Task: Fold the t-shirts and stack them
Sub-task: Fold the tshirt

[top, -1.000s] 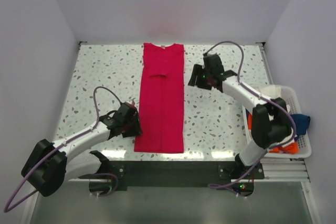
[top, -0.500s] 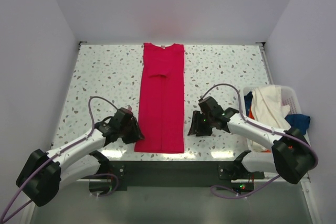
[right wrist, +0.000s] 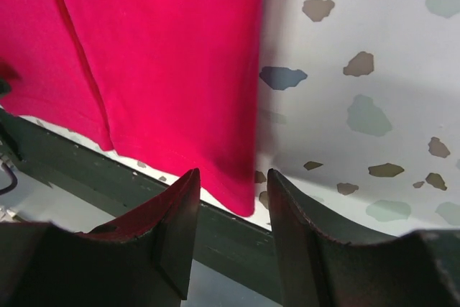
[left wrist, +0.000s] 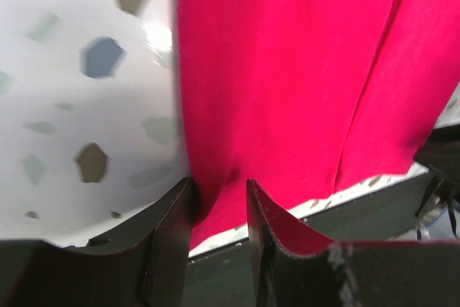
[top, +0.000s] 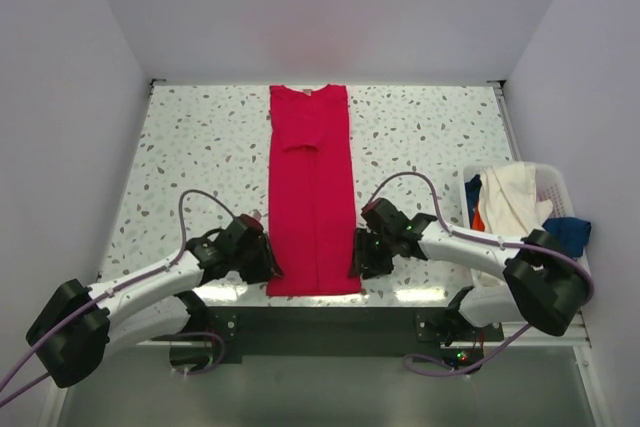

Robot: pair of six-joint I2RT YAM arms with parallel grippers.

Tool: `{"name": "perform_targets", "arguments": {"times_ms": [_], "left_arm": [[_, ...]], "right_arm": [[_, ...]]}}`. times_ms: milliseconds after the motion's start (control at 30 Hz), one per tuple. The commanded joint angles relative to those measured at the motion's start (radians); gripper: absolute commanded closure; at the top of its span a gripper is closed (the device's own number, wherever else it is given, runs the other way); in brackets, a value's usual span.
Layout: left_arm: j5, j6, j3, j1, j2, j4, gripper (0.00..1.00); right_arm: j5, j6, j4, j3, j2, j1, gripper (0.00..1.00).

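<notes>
The red t-shirt (top: 310, 187) lies folded into a long narrow strip down the middle of the table, collar at the far end and hem at the near edge. My left gripper (top: 268, 265) sits at the hem's left corner. In the left wrist view its jaws (left wrist: 219, 192) stand narrowly open, with puckered red cloth (left wrist: 287, 70) between them. My right gripper (top: 358, 257) is at the hem's right corner. Its jaws (right wrist: 233, 177) stand open astride the corner of the shirt (right wrist: 165, 55) without touching it.
A white slatted basket (top: 585, 285) stands at the table's right edge. It holds a cream shirt (top: 515, 197), a dark blue one (top: 572, 232) and a bit of orange cloth (top: 477, 219). The dark front rail (top: 320, 322) runs just below the hem.
My right arm swung from the far end of the shirt down to its near right corner. My left gripper slid in onto the near left corner. Both jaws narrowed.
</notes>
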Motion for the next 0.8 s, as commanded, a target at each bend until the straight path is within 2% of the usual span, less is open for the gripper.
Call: {"name": "perform_targets", "arguments": {"times_ms": [0,200,433,700,767], "left_arm": [[-0.011,-0.075,-0.039,-0.072,0.039,-0.058,0.60],[-0.047,-0.110,-0.008,-0.136,0.058,-0.057,0.59],[-0.077,-0.092,0.021,-0.136,-0.030,-0.245,0.51],[-0.050,-0.101,-0.002,-0.136,-0.034,-0.237,0.55],[-0.036,-0.104,-0.014,-0.138,-0.028,-0.221,0.60]], "right_arm": [[0.001,-0.002,-0.045,-0.015,-0.034,0.001,0.54],[0.009,-0.019,-0.105,-0.047,-0.068,0.003,0.54],[0.005,-0.021,-0.148,-0.084,-0.127,0.003,0.54],[-0.004,-0.008,-0.088,-0.104,-0.111,0.003,0.55],[-0.007,-0.011,-0.077,-0.105,-0.104,0.003,0.55]]}}
